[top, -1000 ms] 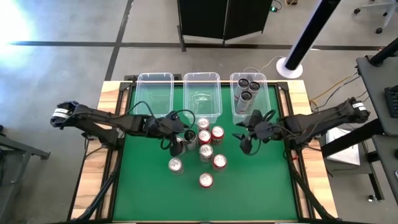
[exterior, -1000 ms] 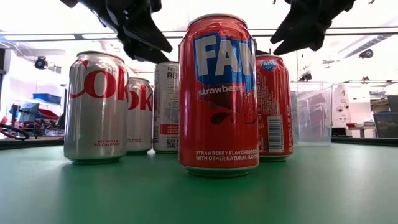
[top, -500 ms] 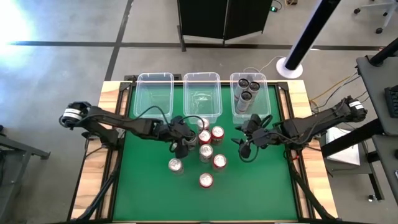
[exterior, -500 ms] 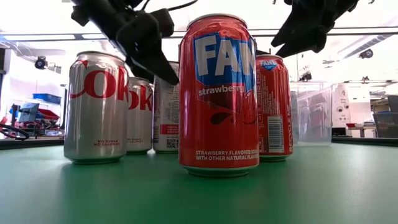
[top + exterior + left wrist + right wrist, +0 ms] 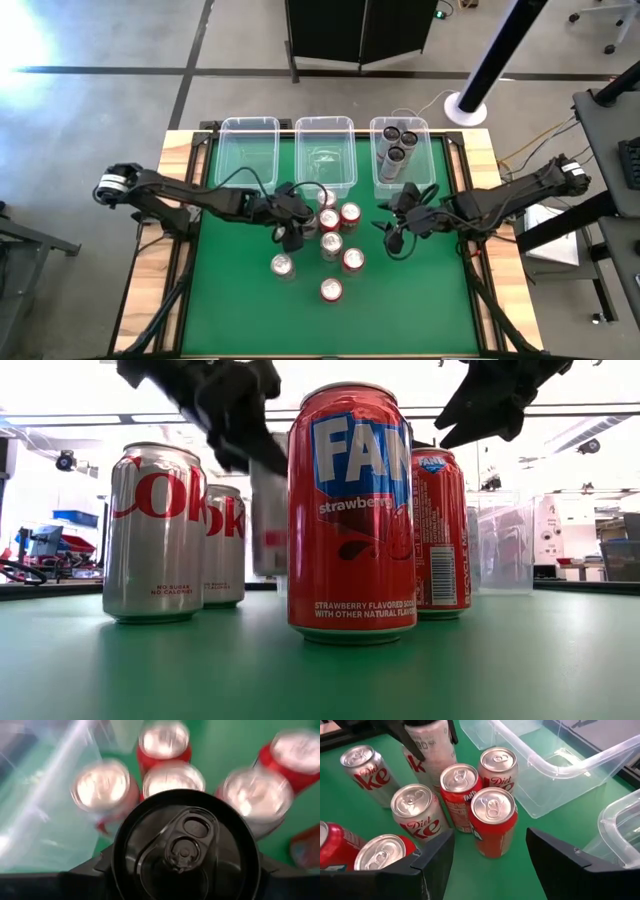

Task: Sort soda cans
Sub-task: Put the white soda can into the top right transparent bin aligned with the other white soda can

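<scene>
Jaws of the left gripper (image 5: pixel 291 232) are clamped on a can with a black top (image 5: pixel 186 851) and a silver-white printed body, lifted clear of the green desk (image 5: pixel 240 310) (its base hangs above the mat in the low view, left of centre). Jaws of the right gripper (image 5: pixel 397 236) stand apart, empty, right of centre in the high view, above the desk and beside the cluster of cans. That cluster sits mid-frame: red strawberry Fanta cans (image 5: pixel 350 510) and silver-white Diet Coke cans (image 5: pixel 155 532), all upright with silver tops, several touching. One silver can (image 5: pixel 282 265) stands a little apart at lower left of the group, and one red can (image 5: pixel 331 290) stands lowest in the frame. Three clear bins line the upper edge of the desk; the right bin (image 5: pixel 424 160) holds three dark-topped cans (image 5: pixel 398 143), while the left bin (image 5: pixel 226 150) and the middle bin (image 5: pixel 302 165) hold no cans.
</scene>
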`<state>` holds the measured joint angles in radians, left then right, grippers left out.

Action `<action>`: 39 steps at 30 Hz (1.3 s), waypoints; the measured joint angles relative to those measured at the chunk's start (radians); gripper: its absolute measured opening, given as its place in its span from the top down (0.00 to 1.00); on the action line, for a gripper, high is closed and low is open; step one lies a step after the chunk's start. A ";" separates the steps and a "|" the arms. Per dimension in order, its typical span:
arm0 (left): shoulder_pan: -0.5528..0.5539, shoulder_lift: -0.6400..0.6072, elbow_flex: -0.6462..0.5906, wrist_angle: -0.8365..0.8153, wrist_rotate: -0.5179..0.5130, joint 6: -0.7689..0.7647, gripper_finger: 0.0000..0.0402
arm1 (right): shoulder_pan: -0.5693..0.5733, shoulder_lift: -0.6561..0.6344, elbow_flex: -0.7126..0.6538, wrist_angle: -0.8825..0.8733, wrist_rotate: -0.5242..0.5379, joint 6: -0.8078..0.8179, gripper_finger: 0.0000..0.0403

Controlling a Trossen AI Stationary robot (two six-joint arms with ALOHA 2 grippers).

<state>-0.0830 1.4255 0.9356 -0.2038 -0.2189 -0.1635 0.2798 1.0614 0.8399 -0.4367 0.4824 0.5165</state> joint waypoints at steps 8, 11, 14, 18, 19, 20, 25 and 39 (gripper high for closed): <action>-0.006 -0.015 0.279 -0.307 -0.020 0.060 0.42 | 0.034 -0.001 0.072 0.000 -0.001 -0.047 0.38; -0.006 -0.010 0.394 -0.416 -0.059 0.082 0.41 | 0.058 -0.001 0.091 0.000 0.000 -0.063 0.39; -0.005 -0.001 0.479 -0.430 -0.064 0.098 0.40 | 0.086 -0.001 0.094 -0.009 0.001 -0.070 0.40; -0.006 0.026 0.544 -0.377 -0.048 0.130 0.40 | 0.124 -0.001 0.093 -0.121 0.000 -0.048 0.41; -0.006 0.035 0.545 -0.348 -0.037 0.140 0.40 | 0.134 -0.001 0.091 -0.162 -0.005 -0.021 0.41; -0.006 0.045 0.543 -0.320 -0.028 0.150 0.40 | 0.144 0.001 0.089 -0.203 -0.009 0.011 0.40; -0.005 0.106 0.516 -0.153 0.052 0.161 0.40 | 0.218 0.002 0.058 -0.313 -0.004 0.133 0.35; -0.021 0.419 0.666 -0.007 0.120 0.230 0.40 | 0.321 0.003 -0.095 -0.325 0.043 0.317 0.23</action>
<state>-0.1040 1.8450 1.6012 -0.2111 -0.0992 0.0669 0.6004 1.0643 0.7452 -0.7615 0.5253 0.8338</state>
